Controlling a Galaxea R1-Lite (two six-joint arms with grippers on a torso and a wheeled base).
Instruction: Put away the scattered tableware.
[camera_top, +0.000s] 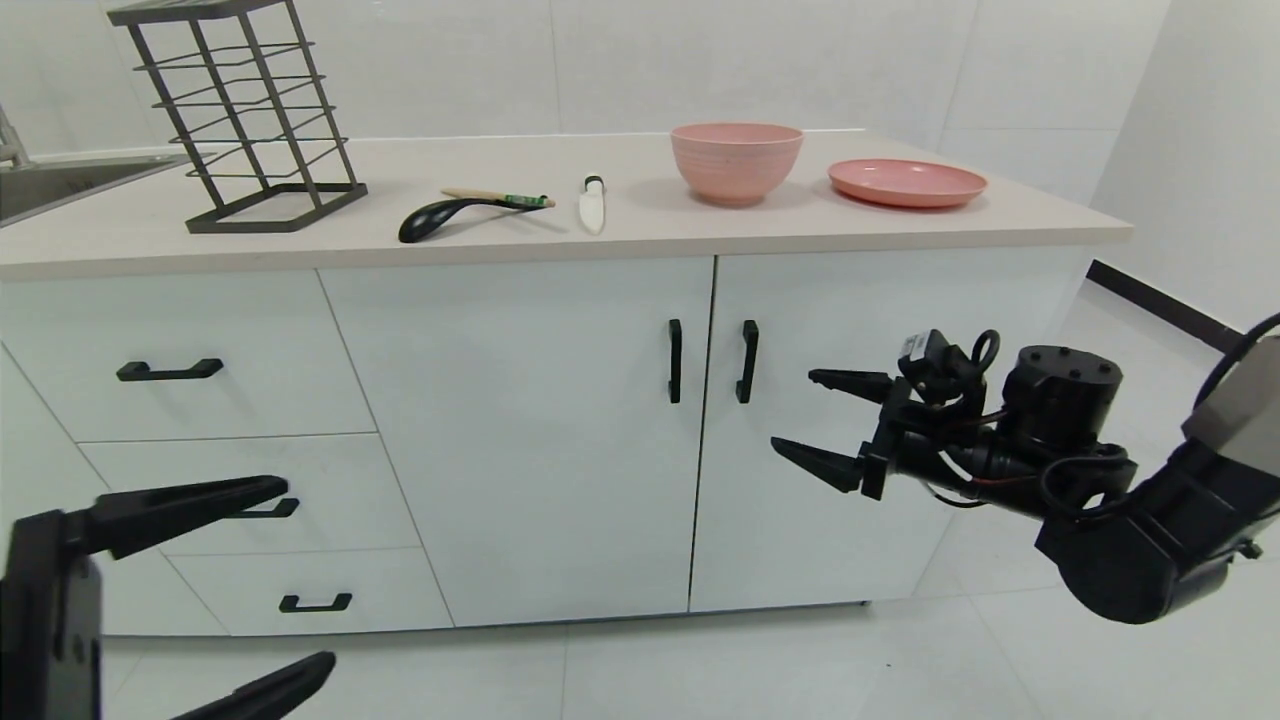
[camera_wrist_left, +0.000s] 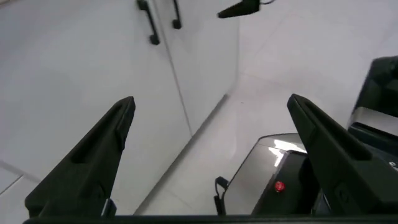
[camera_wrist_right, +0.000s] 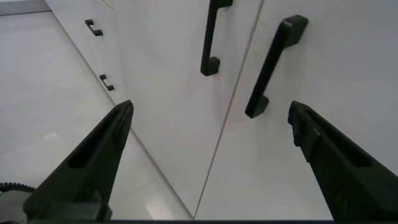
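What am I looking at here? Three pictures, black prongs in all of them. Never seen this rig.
It is a two-armed robot facing a kitchen counter. The wide picture comes from its head camera. The other two come from a camera on each wrist, looking out between that arm's two fingers toward the cabinet doors. The left gripper and right gripper are both open and hold nothing. On the counter are a black wire rack, a black spoon, a wooden utensil by it, a small white knife, a pink bowl and a pink plate.
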